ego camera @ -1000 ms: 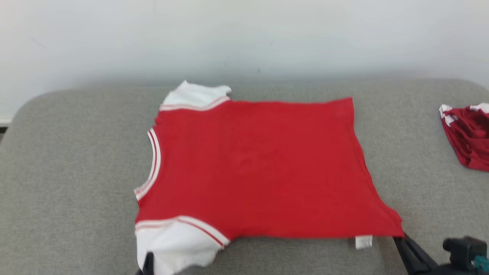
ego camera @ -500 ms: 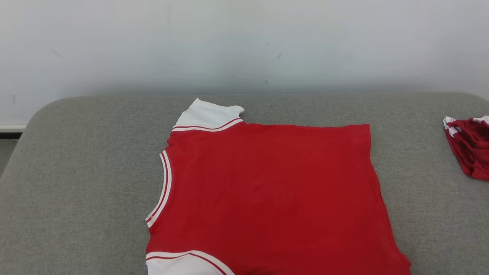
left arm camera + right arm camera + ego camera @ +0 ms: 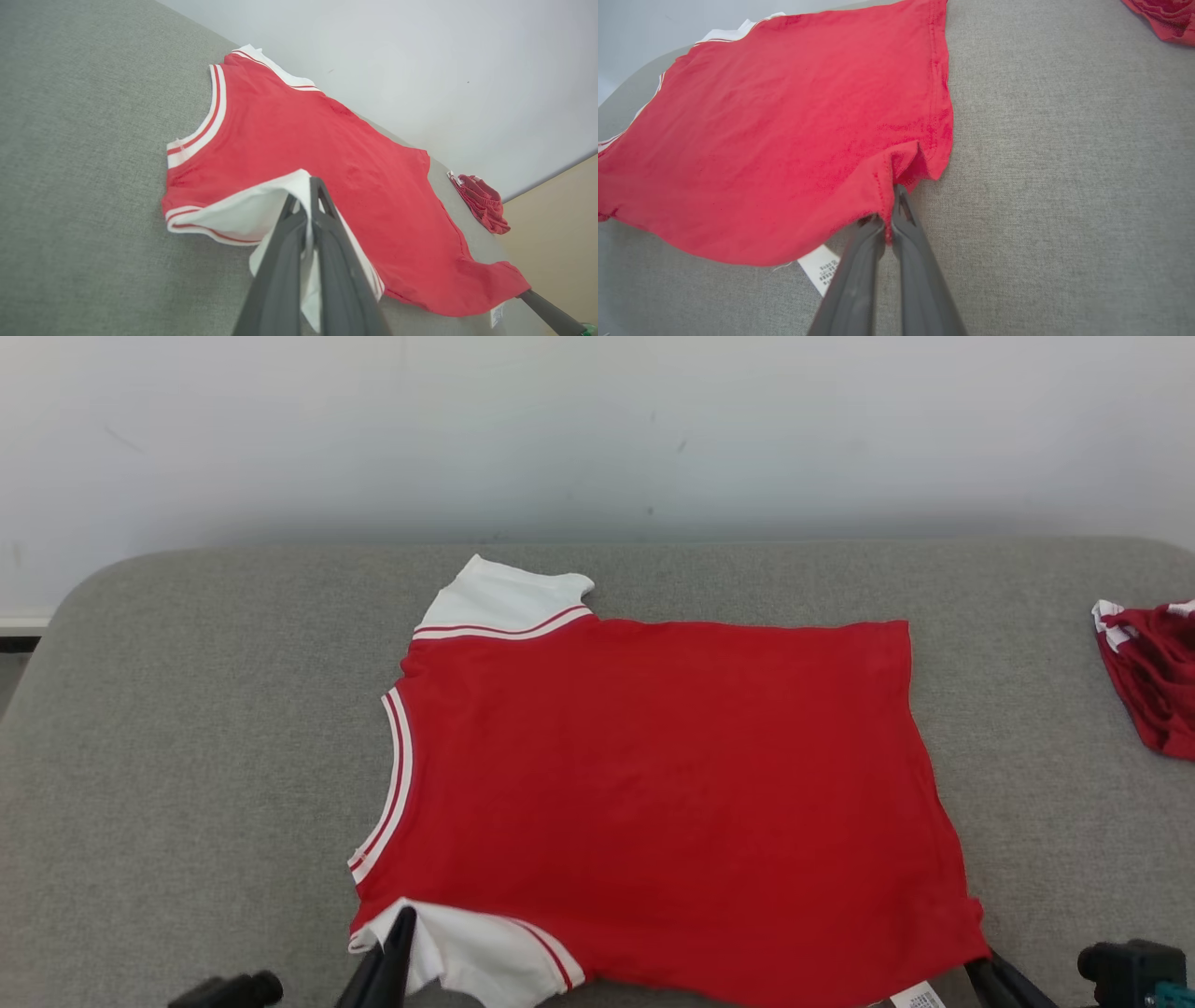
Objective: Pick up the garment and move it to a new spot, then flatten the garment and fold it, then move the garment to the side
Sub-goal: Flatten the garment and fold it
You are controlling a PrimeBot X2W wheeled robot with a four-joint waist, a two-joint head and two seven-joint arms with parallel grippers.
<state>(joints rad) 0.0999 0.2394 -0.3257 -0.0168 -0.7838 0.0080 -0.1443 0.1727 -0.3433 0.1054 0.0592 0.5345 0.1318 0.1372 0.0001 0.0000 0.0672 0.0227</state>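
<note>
Overall, the red knit shirt with white sleeves and striped red-and-white trim (image 3: 653, 784) lay spread flat near the middle of the grey woven-fabric padded surface (image 3: 187, 728), with its neck opening toward the robot's left and its hem toward the right. The far sleeve lay flat on the surface on the wall side. The near sleeve was raised and partly turned over on itself. The left gripper (image 3: 306, 198) had its two dark fingers pressed together on the white sleeve cloth, which draped over and between them. In the head view that gripper's tips stood at the sleeve's near-left corner, close to the bottom edge.

The right gripper (image 3: 891, 212) was likewise clamped, pinching the near hem corner of the shirt. A small ridge of red cloth was bunched just ahead of its fingertips. A white printed care label (image 3: 819, 271) stuck out from under the shirt's near edge, just beside the right gripper's fingers, and lay on the grey surface.

A second, crumpled dark red garment with white trim (image 3: 1153, 677) sat well apart on the surface toward the robot's right. A plain white wall (image 3: 597, 429) stood behind the far edge.
</note>
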